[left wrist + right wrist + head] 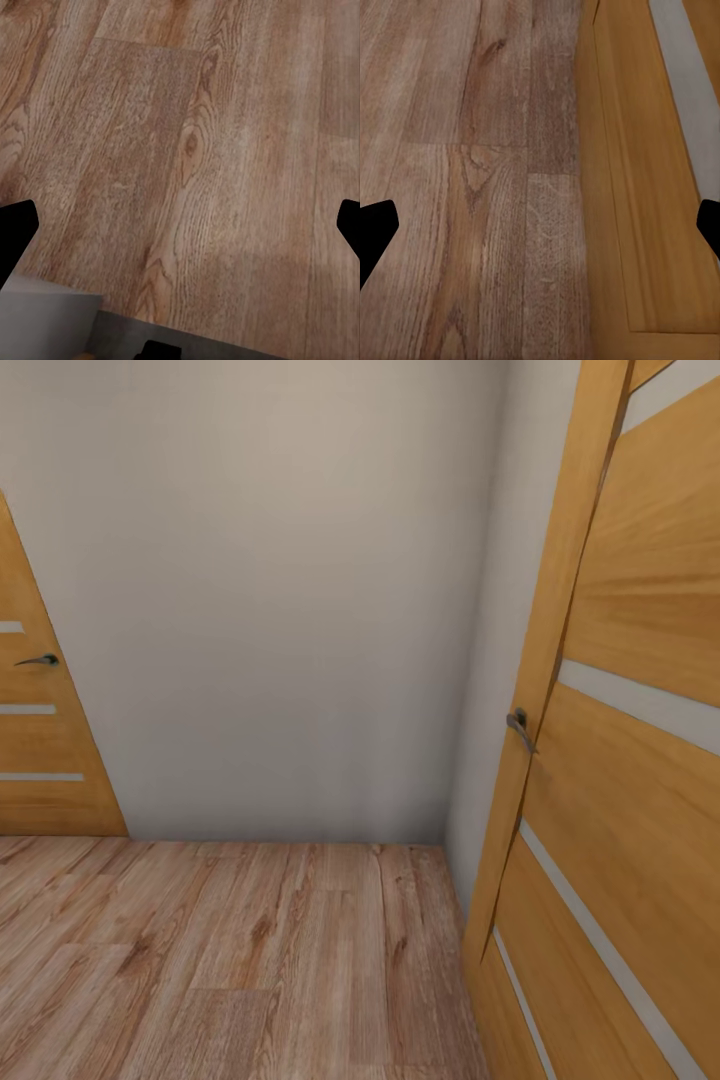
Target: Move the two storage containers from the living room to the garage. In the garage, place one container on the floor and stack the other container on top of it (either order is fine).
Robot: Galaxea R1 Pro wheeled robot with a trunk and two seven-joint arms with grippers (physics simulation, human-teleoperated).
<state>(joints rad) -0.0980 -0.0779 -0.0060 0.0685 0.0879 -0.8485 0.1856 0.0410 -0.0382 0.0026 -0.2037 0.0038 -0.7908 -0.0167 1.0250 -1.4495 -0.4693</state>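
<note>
wood-plank floor (230,960) lying nearest, running to pale wall (280,600). shut door (610,780) standing close at right, handle (518,728) showing; second door (35,740) sitting shut far left. left tool (180,232) and right tool (540,232) both hanging wide over bare planks, gripping nothing, likely kept low for driving. containers not seen near either tool; whereabouts cannot tell. robot facing wall.
</note>
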